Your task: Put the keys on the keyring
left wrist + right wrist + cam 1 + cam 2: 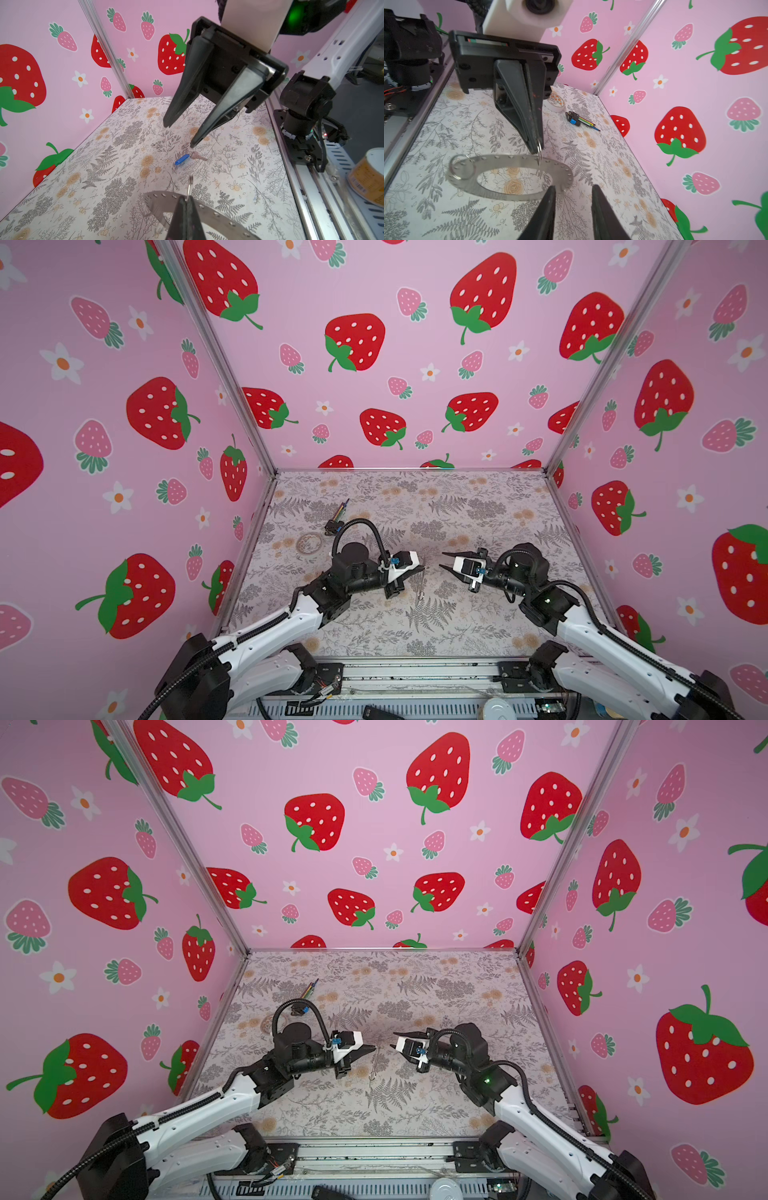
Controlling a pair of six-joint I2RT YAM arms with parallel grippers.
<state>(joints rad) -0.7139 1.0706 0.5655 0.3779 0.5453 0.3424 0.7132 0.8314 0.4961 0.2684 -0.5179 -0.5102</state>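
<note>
Grey metal is pinched by the left gripper (536, 145). Its fingers are pressed fully together on the rim of the keyring (508, 162), at a small wire loop (539, 148) threaded there, and the ring hangs from them over the worktop (436, 128). The keys (190, 157) are seen lying flat on the worktop, blue tag and silver key end to end, well beneath the right gripper (179, 135), whose fingers are parted a little way and hold nothing. The right arm is judged much the nearer. The keys' long axis appears slanted to the line between those fingertips, but a move across to take the held keyring is probably called for first.
</note>
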